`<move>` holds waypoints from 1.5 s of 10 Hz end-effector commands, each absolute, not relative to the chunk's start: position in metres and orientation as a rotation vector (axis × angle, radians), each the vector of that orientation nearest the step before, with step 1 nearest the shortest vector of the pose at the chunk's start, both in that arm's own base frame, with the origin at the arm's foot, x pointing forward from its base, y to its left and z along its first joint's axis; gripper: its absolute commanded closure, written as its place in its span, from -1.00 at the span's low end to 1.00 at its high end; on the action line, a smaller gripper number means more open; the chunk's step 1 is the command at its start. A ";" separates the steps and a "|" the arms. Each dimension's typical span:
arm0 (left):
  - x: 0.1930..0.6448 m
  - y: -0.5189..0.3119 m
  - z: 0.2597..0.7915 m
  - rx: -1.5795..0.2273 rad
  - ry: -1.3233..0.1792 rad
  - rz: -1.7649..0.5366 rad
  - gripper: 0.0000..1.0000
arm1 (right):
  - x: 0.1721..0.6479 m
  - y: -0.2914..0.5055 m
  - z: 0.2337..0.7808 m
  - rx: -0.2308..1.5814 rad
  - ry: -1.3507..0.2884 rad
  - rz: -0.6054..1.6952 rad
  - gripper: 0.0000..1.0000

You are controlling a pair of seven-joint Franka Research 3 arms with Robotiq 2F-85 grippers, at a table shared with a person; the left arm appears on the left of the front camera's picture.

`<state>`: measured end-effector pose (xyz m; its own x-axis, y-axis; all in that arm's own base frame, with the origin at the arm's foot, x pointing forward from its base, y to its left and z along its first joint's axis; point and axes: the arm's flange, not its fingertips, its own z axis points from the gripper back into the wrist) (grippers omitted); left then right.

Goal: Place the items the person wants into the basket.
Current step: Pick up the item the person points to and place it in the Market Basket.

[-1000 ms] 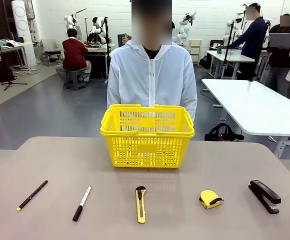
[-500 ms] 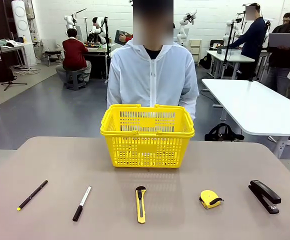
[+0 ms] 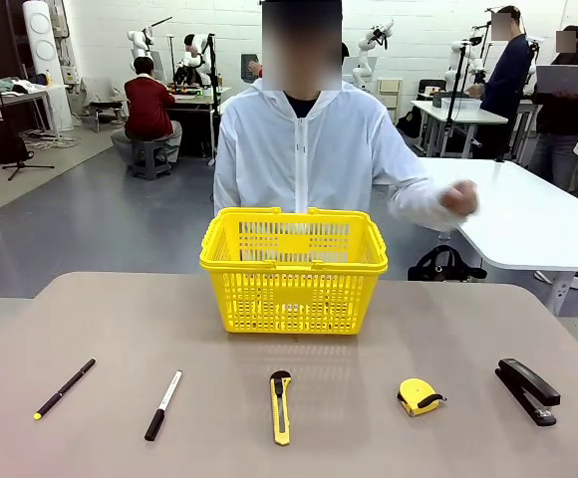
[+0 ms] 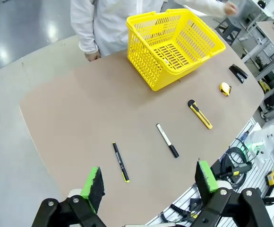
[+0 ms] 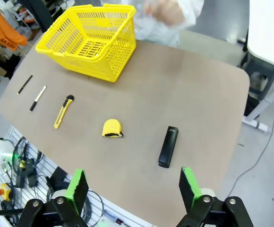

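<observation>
Person's hand (image 3: 457, 198) newly lifted rightward, blurred; left fingers (image 4: 93, 183), right fingers (image 5: 78, 186) spread, empty.

Item one, the left tool (image 4: 150, 182): you are looking at black linkage fingers that are carrying bright green pads (image 4: 93, 185) edged in black, with pale round pins (image 4: 49, 203) showing at the joints.

Item two, the right tool (image 5: 133, 185): you are seeing the same black links, green pads (image 5: 188, 183) and pale pins.

Item three, the person (image 3: 304, 149): you are facing someone who is wearing a white hooded jacket (image 3: 344, 149), zipped up the front and long-sleeved, over a dark shirt (image 3: 302, 104) that is showing at the collar.
</observation>
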<state>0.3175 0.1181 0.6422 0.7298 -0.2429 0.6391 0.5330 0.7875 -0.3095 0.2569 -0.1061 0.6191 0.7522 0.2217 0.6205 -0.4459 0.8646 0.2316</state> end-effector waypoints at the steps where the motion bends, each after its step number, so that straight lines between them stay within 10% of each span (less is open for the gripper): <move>1: 0.317 0.119 0.643 -0.525 -0.622 -0.448 -1.00 | 0.259 -0.106 0.621 0.395 -0.623 0.380 -1.00; 10: 0.317 0.119 0.643 -0.525 -0.622 -0.448 -1.00 | 0.257 -0.106 0.620 0.382 -0.621 0.374 -1.00; 15: 0.317 0.119 0.643 -0.525 -0.622 -0.448 -1.00 | 0.353 -0.035 0.550 0.080 -0.204 0.089 -1.00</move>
<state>0.3176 0.1183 0.6424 0.7300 -0.2420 0.6391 0.5324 0.7877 -0.3098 0.3422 -0.0427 0.5479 0.9507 0.1373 0.2782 -0.1782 0.9757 0.1274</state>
